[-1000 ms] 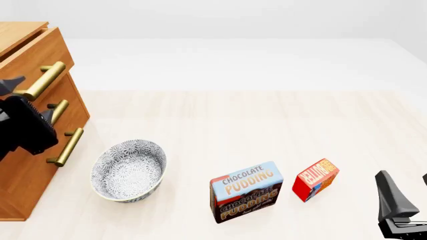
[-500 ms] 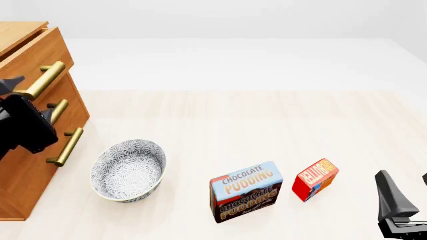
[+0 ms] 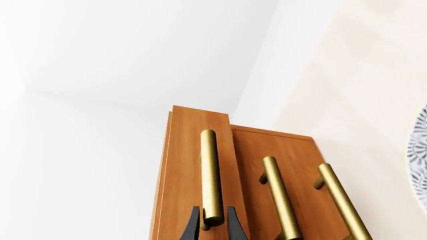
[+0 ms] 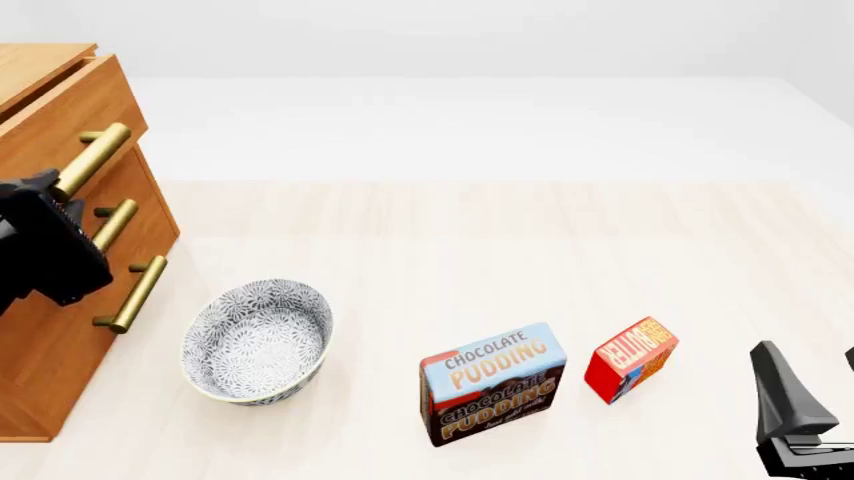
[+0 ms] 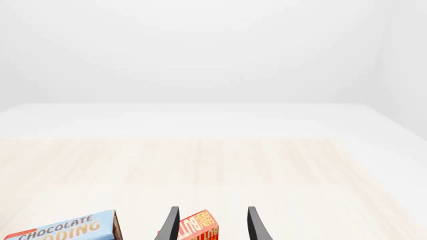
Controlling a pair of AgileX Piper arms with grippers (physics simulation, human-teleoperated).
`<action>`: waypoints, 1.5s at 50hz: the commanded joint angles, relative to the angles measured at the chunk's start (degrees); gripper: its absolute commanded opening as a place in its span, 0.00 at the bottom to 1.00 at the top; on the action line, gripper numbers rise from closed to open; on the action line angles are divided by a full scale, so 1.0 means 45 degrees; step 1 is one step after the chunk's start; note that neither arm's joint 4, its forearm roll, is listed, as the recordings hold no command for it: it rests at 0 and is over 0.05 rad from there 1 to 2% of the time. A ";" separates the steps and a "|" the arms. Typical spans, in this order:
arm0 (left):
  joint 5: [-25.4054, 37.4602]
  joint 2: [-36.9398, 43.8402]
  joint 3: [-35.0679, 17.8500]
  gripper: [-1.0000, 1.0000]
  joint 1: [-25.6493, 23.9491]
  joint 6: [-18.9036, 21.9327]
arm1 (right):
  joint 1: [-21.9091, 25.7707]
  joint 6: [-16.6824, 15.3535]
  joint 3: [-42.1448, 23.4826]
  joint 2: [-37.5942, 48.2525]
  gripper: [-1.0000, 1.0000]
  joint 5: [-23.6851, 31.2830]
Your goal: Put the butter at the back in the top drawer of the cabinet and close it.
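Note:
The cabinet [image 4: 60, 300] stands at the left, and its top drawer [image 4: 67, 120] sticks out slightly. My left gripper [image 4: 51, 182] is shut on the near end of the top drawer's brass handle [image 4: 91, 158]. In the left wrist view both fingers [image 3: 194, 226] pinch that handle [image 3: 210, 175]. The butter [image 4: 631, 358], a small red box, stands at the front right. My right gripper [image 4: 811, 385] is open and empty, to the right of the butter. In the right wrist view the butter [image 5: 197, 227] lies ahead between the open fingers [image 5: 253, 225].
The blue-and-brown Chocolate Pudding box [image 4: 491, 383] stands just left of the butter. A patterned bowl [image 4: 258, 340] sits in front of the cabinet's lower drawers. The two lower handles [image 3: 280, 195] show beside the gripped one.
My left gripper has shifted slightly and its fingers have closed onto the top handle. The right arm, the boxes and the bowl have not moved.

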 commanded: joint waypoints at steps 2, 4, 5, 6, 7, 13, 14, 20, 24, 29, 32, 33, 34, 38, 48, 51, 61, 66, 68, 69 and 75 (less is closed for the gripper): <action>0.0128 -0.0003 0.0145 0.00 0.0126 0.0114 | 0.0000 0.0000 0.0000 0.0000 1.00 0.0000; 0.0127 -0.0028 0.0158 0.00 0.0095 0.0121 | 0.0000 0.0000 0.0000 0.0000 1.00 0.0000; 0.0153 -0.0051 0.0154 0.00 0.0089 0.0108 | 0.0000 0.0000 0.0000 0.0000 1.00 0.0000; 0.0154 -0.0051 0.0153 0.00 0.0089 0.0108 | 0.0000 0.0000 0.0000 0.0000 1.00 0.0000; 0.0174 -0.0061 0.0132 0.00 0.0041 0.0090 | 0.0000 0.0000 0.0000 0.0000 1.00 0.0000; 0.0274 -0.0125 0.0093 0.00 -0.0060 0.0031 | 0.0000 0.0000 0.0000 0.0000 1.00 0.0000; 0.0250 -0.0115 0.0095 0.00 -0.0095 0.0046 | 0.0000 0.0000 0.0000 0.0000 1.00 0.0000; 0.0346 -0.0222 0.0082 0.00 -0.0191 0.0034 | 0.0000 0.0000 0.0000 0.0000 1.00 0.0000; 0.0447 -0.0317 0.0036 0.00 -0.0289 0.0025 | 0.0000 0.0000 0.0000 0.0000 1.00 0.0000; 0.0407 -0.0384 0.0062 0.00 -0.0394 0.0101 | 0.0000 0.0000 0.0000 0.0000 1.00 0.0000; 0.0455 -0.0372 -0.0001 0.00 -0.0485 0.0095 | 0.0000 0.0000 0.0000 0.0000 1.00 0.0000; 0.0478 -0.0388 -0.0019 0.00 -0.0510 0.0092 | 0.0000 0.0000 0.0000 0.0000 1.00 0.0000; 0.0523 -0.0410 -0.0041 0.00 -0.0534 0.0068 | 0.0000 0.0000 0.0000 0.0000 1.00 0.0000; 0.0520 -0.0464 0.0012 0.00 -0.0641 0.0082 | 0.0000 0.0000 0.0000 0.0000 1.00 0.0000; 0.0376 -0.0568 0.0284 0.00 -0.0859 0.0283 | 0.0000 0.0000 0.0000 0.0000 1.00 0.0000; 0.0406 -0.0633 0.0305 0.00 -0.0925 0.0322 | 0.0000 0.0000 0.0000 0.0000 1.00 0.0000; 0.0357 -0.0498 0.0187 0.00 -0.1269 0.0484 | 0.0000 0.0000 0.0000 0.0000 1.00 0.0000; 0.0315 -0.0427 0.0174 0.00 -0.1415 0.0533 | 0.0000 0.0000 0.0000 0.0000 1.00 0.0000; 0.0252 -0.0407 0.0225 0.00 -0.1505 0.0600 | 0.0000 0.0000 0.0000 0.0000 1.00 0.0000; 0.0169 -0.0393 0.0264 0.00 -0.1553 0.0663 | 0.0000 0.0000 0.0000 0.0000 1.00 0.0000; -0.0111 -0.0233 0.0360 0.00 -0.1715 0.0882 | 0.0000 0.0000 0.0000 0.0000 1.00 0.0000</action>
